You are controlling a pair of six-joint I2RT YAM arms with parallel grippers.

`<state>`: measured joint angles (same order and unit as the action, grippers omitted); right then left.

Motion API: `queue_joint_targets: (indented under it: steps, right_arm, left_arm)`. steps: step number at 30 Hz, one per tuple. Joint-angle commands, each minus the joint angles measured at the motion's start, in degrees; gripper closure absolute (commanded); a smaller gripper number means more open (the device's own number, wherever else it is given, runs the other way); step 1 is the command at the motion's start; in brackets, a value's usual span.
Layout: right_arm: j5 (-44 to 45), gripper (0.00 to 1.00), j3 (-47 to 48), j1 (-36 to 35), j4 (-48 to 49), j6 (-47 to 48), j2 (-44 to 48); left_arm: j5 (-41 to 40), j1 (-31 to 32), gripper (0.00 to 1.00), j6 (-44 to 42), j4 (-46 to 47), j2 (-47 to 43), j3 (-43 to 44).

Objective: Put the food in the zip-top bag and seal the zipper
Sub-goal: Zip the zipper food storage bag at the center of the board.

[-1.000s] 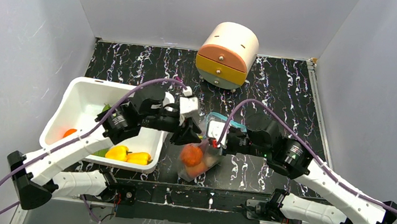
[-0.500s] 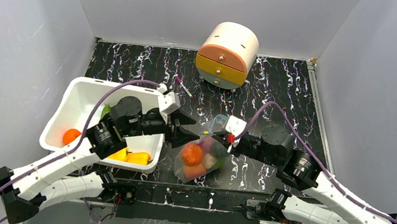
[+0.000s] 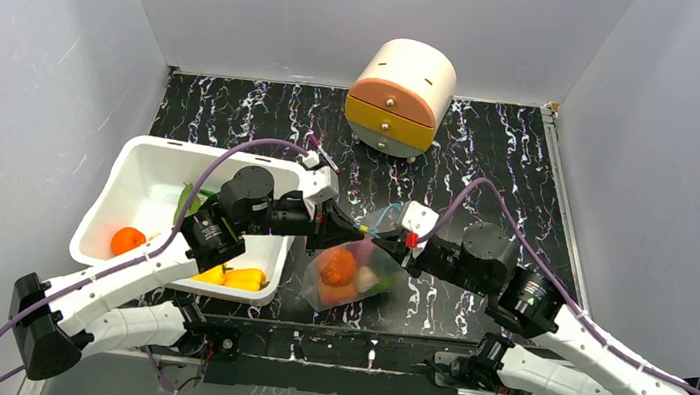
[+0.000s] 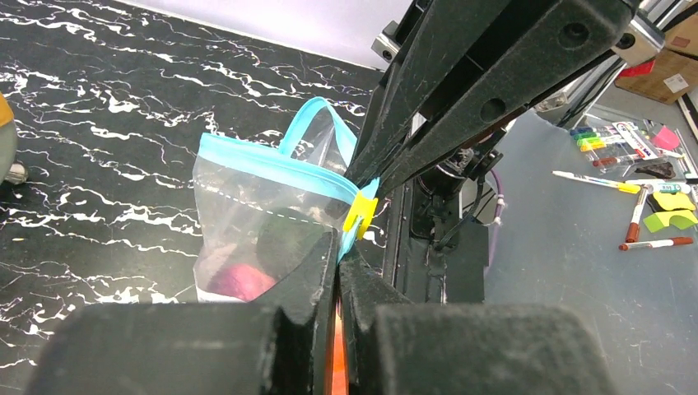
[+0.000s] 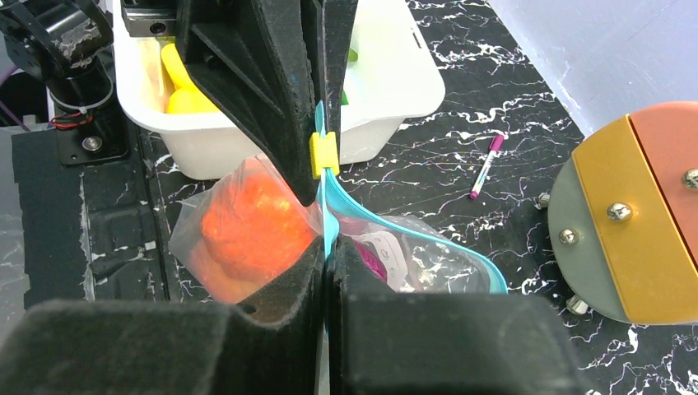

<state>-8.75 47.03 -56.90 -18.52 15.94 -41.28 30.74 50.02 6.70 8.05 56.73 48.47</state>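
I am working in a robotics lab booth, not a home: plain grey panel walls (image 3: 29,68) close the black marbled tabletop (image 3: 502,156) at 9, 12 and 3 o'clock, and in my left wrist view a grey bench (image 4: 560,271) at 3 o'clock carries marker pens (image 4: 605,138) and sticky notes (image 4: 673,200)

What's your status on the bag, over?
Left gripper, right gripper shut on zipper. Bag loaded, mouth partly open. Peppers, orange fruit in tub. Nothing blocking.
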Motion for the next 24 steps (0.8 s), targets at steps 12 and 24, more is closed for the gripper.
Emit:
queue_joint_targets:
  steps: [12,24]
  right_arm:
    - [-5.1,0.62,12.6,-0.1,-6.4,1.4,-0.9]
    - [-9.9,0.63,14.9,-0.1,-5.7,3.9,-5.4]
  left_arm:
    - [5.5,0.1,1.0,-1.6,3.6,-1.6,-0.9]
    - [6.1,0.1,1.0,-2.5,2.6,-1.8,-0.7]
